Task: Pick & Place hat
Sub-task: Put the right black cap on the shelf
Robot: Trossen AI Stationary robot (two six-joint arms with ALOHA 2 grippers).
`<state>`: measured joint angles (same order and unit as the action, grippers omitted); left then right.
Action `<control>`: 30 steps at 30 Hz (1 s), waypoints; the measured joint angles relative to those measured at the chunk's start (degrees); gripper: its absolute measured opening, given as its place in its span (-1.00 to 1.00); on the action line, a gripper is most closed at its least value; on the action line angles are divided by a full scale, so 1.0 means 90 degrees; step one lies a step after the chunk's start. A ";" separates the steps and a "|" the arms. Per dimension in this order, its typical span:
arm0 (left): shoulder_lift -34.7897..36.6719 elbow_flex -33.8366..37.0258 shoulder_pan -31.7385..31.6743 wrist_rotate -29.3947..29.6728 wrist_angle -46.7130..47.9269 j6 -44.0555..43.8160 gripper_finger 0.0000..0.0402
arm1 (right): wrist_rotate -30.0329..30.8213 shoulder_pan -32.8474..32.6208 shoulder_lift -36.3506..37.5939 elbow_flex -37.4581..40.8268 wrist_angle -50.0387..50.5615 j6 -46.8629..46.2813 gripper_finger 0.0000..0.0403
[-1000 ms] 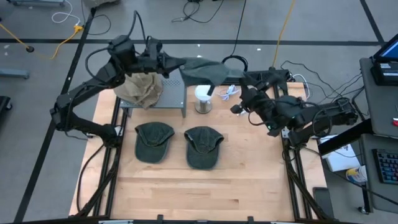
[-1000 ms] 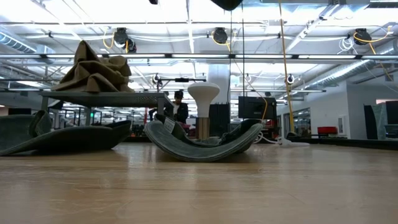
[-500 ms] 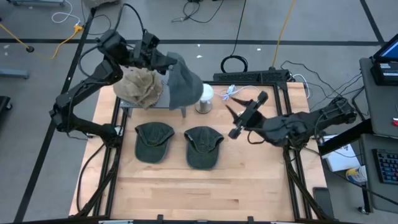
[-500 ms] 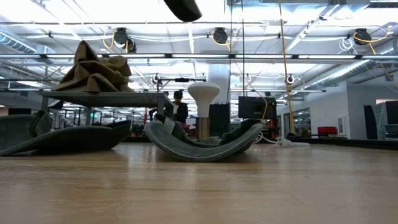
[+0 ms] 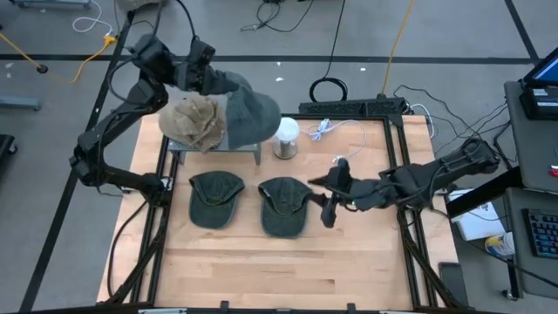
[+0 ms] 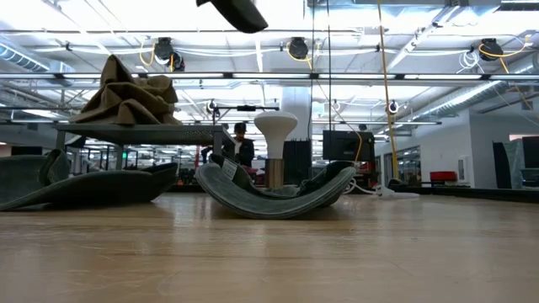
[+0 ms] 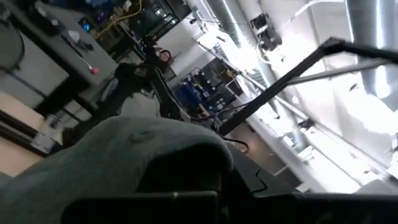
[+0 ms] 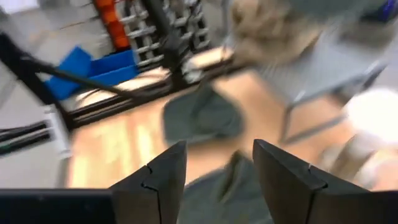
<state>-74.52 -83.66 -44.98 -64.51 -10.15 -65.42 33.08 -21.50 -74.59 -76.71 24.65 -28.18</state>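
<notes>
a: left gripper [image 5: 212,80] is clamped on a grey hat [image 5: 248,118], held up over the shelf [image 5: 245,146] at the back of the table [image 5: 349,253]; the hat hangs beside a tan heap [image 5: 193,120] on that shelf.

b: right gripper?

a: right gripper [image 5: 324,194] is well above the table, just right of the right-hand cap [image 5: 285,205], fingers [image 8: 163,169] apart, nothing between them.

b: other caps?

a: two dark caps lie side by side on the wood, left one [image 5: 215,198] in front of the shelf. white stand [image 5: 285,136] sits by the shelf's right leg.
</notes>
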 joint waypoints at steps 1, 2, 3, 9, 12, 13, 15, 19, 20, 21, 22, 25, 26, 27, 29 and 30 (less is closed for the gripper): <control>0.0000 0.0000 -0.0058 -0.0033 0.0001 0.0154 -1.00 | -0.0203 0.0000 0.0003 0.0135 -0.0016 -0.0315 -0.13; 0.0000 -0.0001 -0.0114 -0.0053 0.0000 0.0323 -1.00 | -0.0400 0.0003 0.0000 0.0273 -0.0007 -0.0579 -0.13; 0.0000 0.0000 -0.0171 -0.0103 0.0002 0.0509 -1.00 | -0.0564 0.0005 -0.0006 0.0429 -0.0031 -0.0774 -0.14; 0.0000 0.0000 -0.0497 -0.0393 0.0007 0.2161 -1.00 | -0.0874 0.0005 -0.0007 0.1680 -0.1503 -0.1127 -0.15; -0.0002 0.0000 -0.0640 -0.0501 0.0107 0.3096 -1.00 | -0.0874 0.0005 -0.0007 0.2310 -0.2551 -0.1103 -0.15; -0.0002 0.0000 -0.0688 -0.0514 0.0220 0.3394 -1.00 | -0.0876 0.0005 -0.0007 0.2519 -0.2887 -0.1111 -0.15; -0.0002 0.0000 -0.0768 -0.0513 0.0515 0.3902 -1.00 | -0.0875 0.0017 -0.0007 0.2881 -0.3509 -0.1106 -0.15; -0.0007 0.0000 -0.0973 -0.0510 0.1179 0.4816 -1.00 | -0.0862 0.0017 -0.0007 0.3419 -0.4517 -0.0747 -0.15; -0.0007 -0.0002 -0.1042 -0.0488 0.1370 0.4805 -1.00 | -0.0853 0.0019 -0.0004 0.3514 -0.4656 -0.0690 -0.15; -0.0007 0.0000 -0.1127 -0.0436 0.1581 0.4628 -1.00 | -0.0847 0.0039 -0.0006 0.3583 -0.4759 -0.0650 -0.15; -0.0012 0.0000 -0.1214 -0.0376 0.1769 0.4377 -1.00 | -0.0848 0.0062 -0.0007 0.3628 -0.4844 -0.0638 -0.15; -0.0082 0.0000 -0.1459 -0.0356 0.2257 0.4015 -1.00 | -0.0840 0.0176 -0.0004 0.3651 -0.4926 -0.0619 -0.15; -0.0100 0.0000 -0.1536 -0.0353 0.2414 0.4026 -1.00 | -0.0840 0.0218 -0.0004 0.3651 -0.4923 -0.0598 -0.15; -0.0107 0.0000 -0.1624 -0.0334 0.2566 0.4046 -1.00 | -0.0844 0.0264 -0.0004 0.3651 -0.4918 -0.0593 -0.15; -0.0146 0.0000 -0.1771 -0.0332 0.2688 0.4066 -1.00 | -0.0854 0.0360 -0.0004 0.3651 -0.4921 -0.0606 -0.15; -0.0199 -0.0002 -0.1809 -0.0373 0.2693 0.4092 -1.00 | -0.0857 0.0404 -0.0004 0.3651 -0.4921 -0.0615 -0.15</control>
<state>-76.31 -83.68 -61.26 -67.87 14.09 -28.59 25.37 -17.86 -74.63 -43.86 -19.64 -33.71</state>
